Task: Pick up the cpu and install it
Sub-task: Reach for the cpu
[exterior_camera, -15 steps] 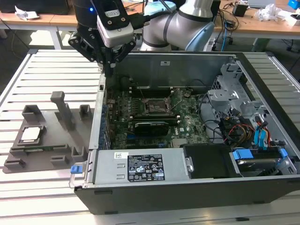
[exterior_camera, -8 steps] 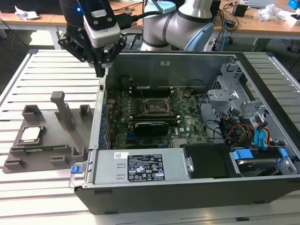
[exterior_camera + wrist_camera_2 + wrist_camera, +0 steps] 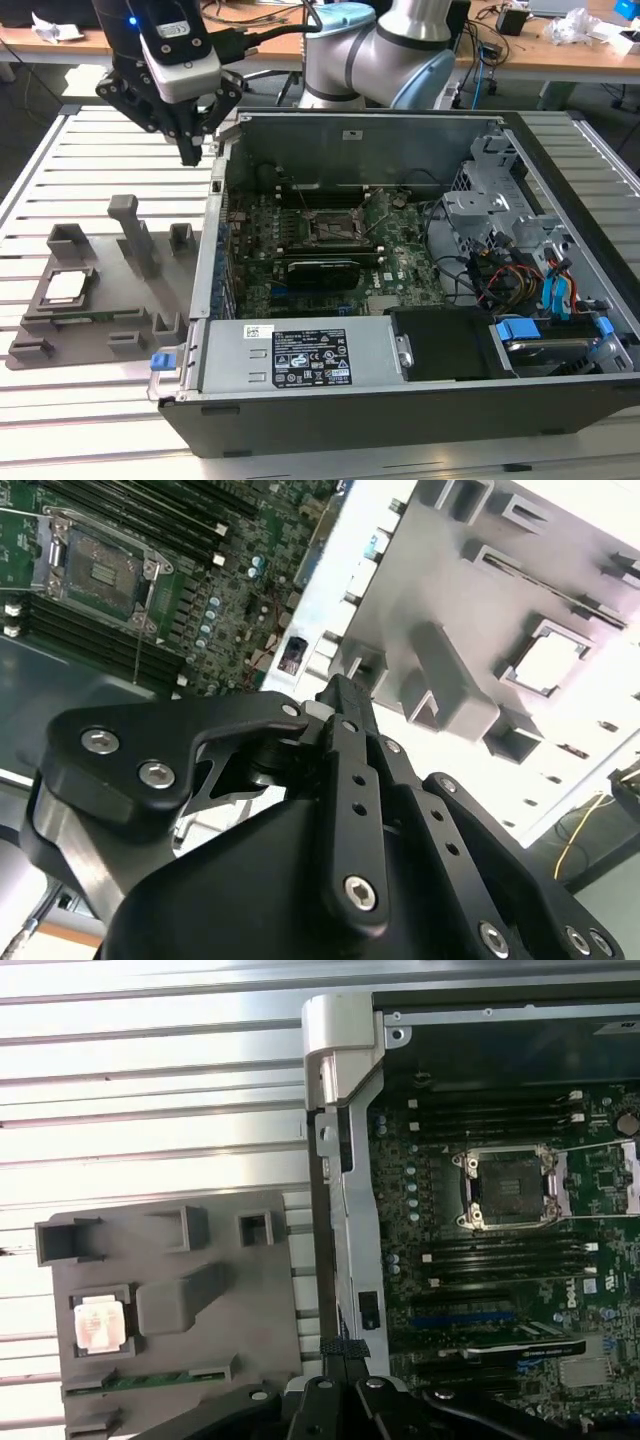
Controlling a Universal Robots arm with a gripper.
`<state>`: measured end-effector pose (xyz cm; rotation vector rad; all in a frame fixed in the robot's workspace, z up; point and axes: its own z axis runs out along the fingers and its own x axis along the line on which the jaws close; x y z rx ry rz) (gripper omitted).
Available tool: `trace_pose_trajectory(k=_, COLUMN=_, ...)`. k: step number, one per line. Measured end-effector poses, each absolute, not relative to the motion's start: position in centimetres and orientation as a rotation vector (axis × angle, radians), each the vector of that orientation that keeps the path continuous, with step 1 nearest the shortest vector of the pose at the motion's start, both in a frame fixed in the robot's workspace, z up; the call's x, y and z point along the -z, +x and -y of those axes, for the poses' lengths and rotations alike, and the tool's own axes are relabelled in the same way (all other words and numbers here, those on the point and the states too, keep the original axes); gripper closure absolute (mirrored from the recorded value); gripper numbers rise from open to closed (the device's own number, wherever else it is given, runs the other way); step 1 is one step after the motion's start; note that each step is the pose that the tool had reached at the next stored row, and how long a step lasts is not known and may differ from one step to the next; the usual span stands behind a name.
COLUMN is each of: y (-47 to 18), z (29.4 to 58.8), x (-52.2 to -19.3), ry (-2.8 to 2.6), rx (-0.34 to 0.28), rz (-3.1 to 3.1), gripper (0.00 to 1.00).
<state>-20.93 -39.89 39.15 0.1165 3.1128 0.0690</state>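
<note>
We see the tool (image 3: 191, 152) in the upper left of the exterior view, hanging from the arm (image 3: 380, 50) with its fingers pointing down and pressed together, nothing pinched between them; in both wrist views the black fingers (image 3: 346, 705) (image 3: 340, 1352) meet at their tips in the same way. It hovers above the slatted metal surface (image 3: 60, 170), just beside the wall of the open computer case (image 3: 350, 130) that faces the exterior view's left. The cpu (image 3: 65, 287) lies flat in a square recess of the grey holder (image 3: 112, 305), toward the lower left of the exterior view, well apart from the tool and untouched. Its pale top shows in the first wrist view (image 3: 100, 1322), and in the second wrist view it is a bright square (image 3: 548, 662) set in the holder (image 3: 470, 600). Inside the case the green motherboard (image 3: 400, 262) lies flat, and its socket (image 3: 330, 225) sits near the middle of the exterior view with a dark centre; both wrist views show that socket (image 3: 508, 1188) (image 3: 100, 570) with no chip in it
</note>
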Motion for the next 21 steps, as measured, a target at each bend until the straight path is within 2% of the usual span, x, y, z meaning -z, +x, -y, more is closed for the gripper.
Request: trace_pose_trajectory(k=21, y=-26.0, z=39.9, x=-39.0, ry=0.117, rx=-0.069, rz=-3.113, gripper=0.89)
